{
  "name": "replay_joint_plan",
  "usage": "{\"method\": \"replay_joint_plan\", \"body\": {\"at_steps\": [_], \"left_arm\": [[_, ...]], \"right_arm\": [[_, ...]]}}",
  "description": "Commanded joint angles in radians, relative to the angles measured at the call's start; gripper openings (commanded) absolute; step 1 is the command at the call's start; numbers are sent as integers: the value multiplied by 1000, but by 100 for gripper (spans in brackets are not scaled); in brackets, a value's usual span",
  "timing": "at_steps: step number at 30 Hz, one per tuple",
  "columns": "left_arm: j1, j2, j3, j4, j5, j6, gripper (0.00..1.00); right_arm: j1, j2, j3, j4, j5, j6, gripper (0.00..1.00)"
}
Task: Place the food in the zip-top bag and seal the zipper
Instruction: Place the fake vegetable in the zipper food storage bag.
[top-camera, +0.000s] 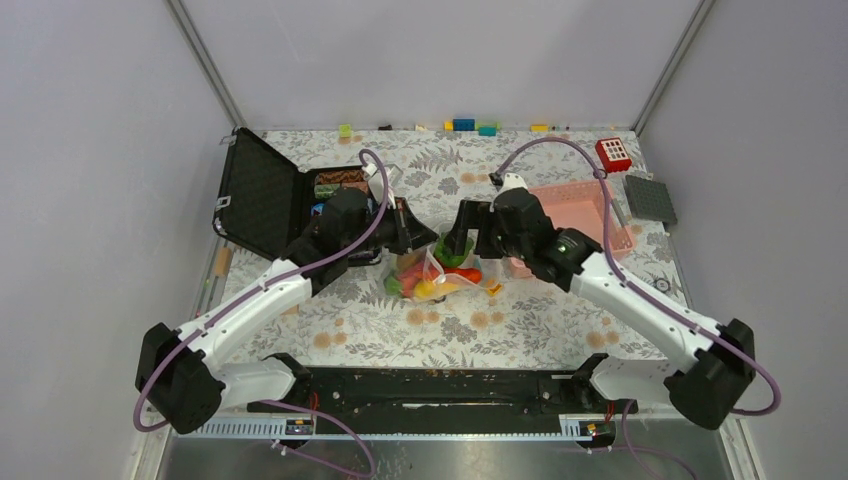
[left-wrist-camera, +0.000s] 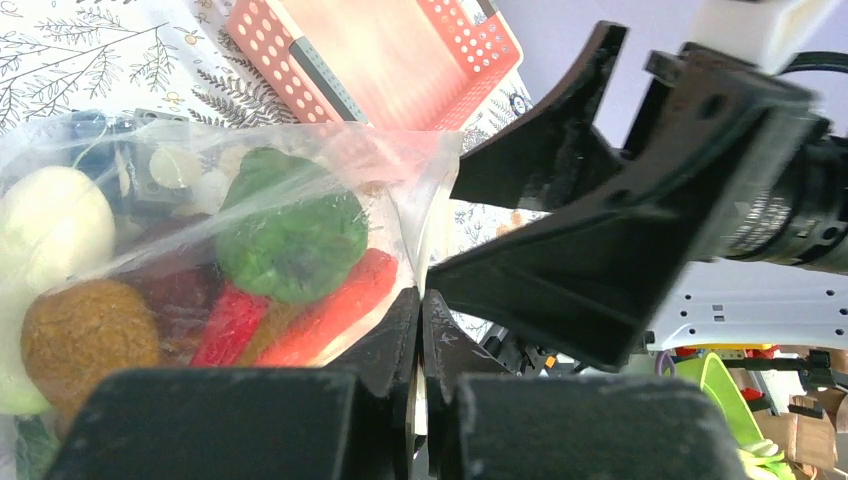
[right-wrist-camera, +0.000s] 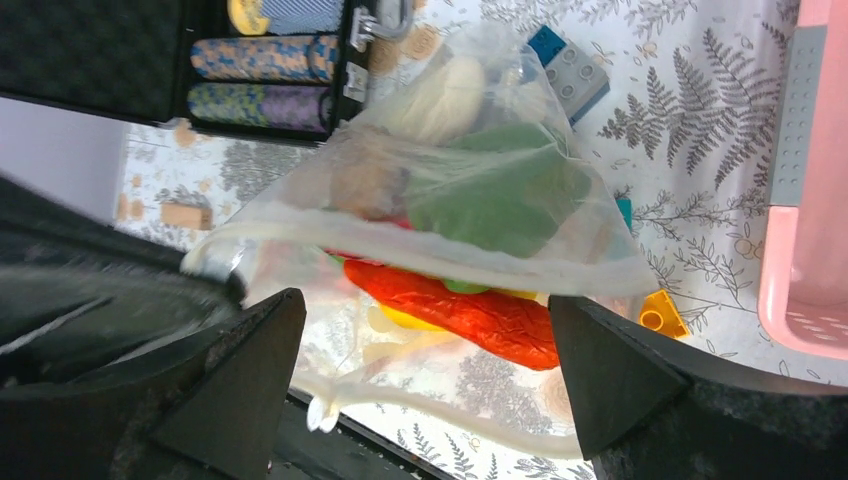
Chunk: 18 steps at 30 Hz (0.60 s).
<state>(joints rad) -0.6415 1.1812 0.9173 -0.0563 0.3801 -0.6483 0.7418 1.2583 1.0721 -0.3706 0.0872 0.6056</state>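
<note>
Near the middle of the tabletop, a little toward the near edge, the zip-top bag (top-camera: 440, 278) lies slumped with the food inside. A green pepper (right-wrist-camera: 500, 190), a white radish (right-wrist-camera: 440, 100), a red chilli (right-wrist-camera: 460, 312) and a brownish piece (left-wrist-camera: 80, 335) show through the film. The overhead view shows no toy food loose on the table, so loading looks done and sealing is the step in hand. The left gripper (left-wrist-camera: 420, 300) is clenched on a corner of the bag's mouth and holds it up; whether it pinches both lips I cannot tell. Facing it, the right gripper (top-camera: 461, 240) is spread wide with nothing in it, close by that same corner. The zipper (right-wrist-camera: 450, 412) hangs slack with its two strips apart, so the mouth is open. Next, the right gripper likely needs to close over both strips beside the left pinch and run along them. Beyond lie the pink basket (top-camera: 575, 215) toward the right edge, the black case (top-camera: 265, 195) toward the left edge, and bricks (top-camera: 463, 124) along the far edge.
</note>
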Motion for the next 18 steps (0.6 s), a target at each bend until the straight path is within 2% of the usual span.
{"method": "replay_joint_plan", "body": {"at_steps": [1,6,11,18], "left_arm": [[5,-50,-8,79,13,0,0],[5,-70,-18,82,7,2,0],[4,-72,-5,58,-9,17,0],[6,-61,12,23,-13,26,0]], "right_arm": [[10,-130,-63,88,-41,-23,100],[10,-276,-179,179,-12,-32,100],[9,-452,-373,318,7,-22,100],[8,-525,-458,274,58,-59,96]]}}
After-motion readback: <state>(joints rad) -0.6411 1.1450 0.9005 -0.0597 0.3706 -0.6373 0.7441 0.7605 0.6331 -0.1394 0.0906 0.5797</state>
